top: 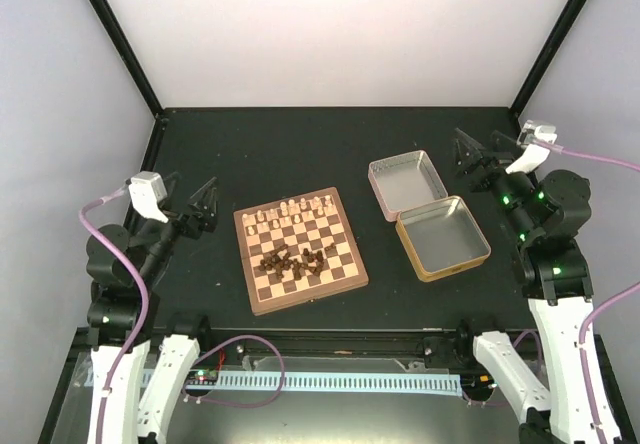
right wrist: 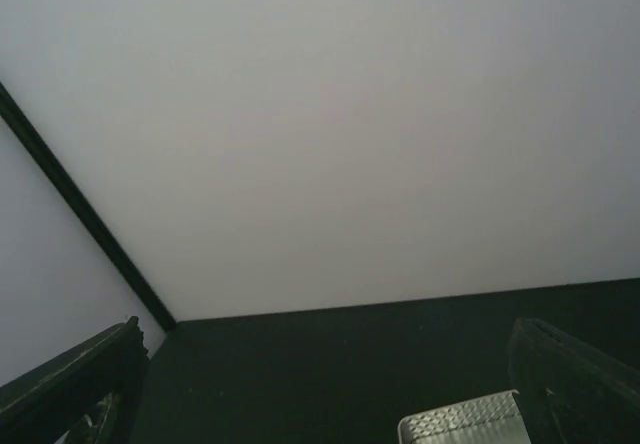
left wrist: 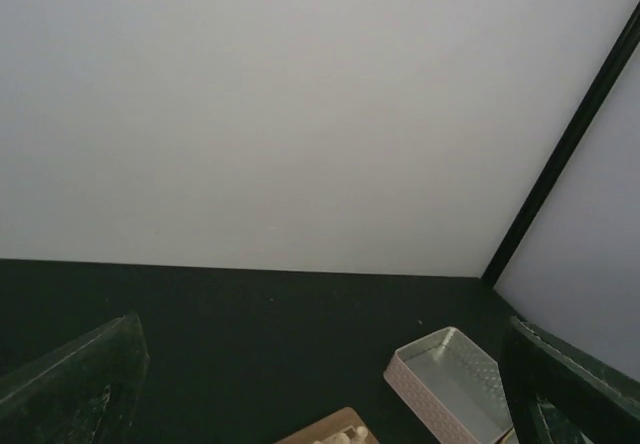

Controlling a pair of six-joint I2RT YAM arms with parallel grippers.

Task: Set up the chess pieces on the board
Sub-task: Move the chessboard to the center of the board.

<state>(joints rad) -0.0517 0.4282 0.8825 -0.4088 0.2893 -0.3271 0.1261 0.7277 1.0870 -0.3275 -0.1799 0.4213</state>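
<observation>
The board (top: 345, 276) lies on the dark table left of centre. Pale cream chess pieces (top: 295, 209) stand and lie along its far rows. Dark brown chess pieces (top: 293, 258) sit in a loose heap near its middle. My left gripper (top: 204, 208) is open and empty, raised left of the board. My right gripper (top: 468, 154) is open and empty, raised at the far right past the tins. The left wrist view shows the board's far corner (left wrist: 335, 428) with a cream piece (left wrist: 356, 432).
A pink-sided metal tin half (top: 406, 185) and a gold-sided tin half (top: 442, 237) lie open and empty right of the board. The pink tin also shows in the left wrist view (left wrist: 450, 382) and right wrist view (right wrist: 465, 426). Black frame posts stand at the back corners.
</observation>
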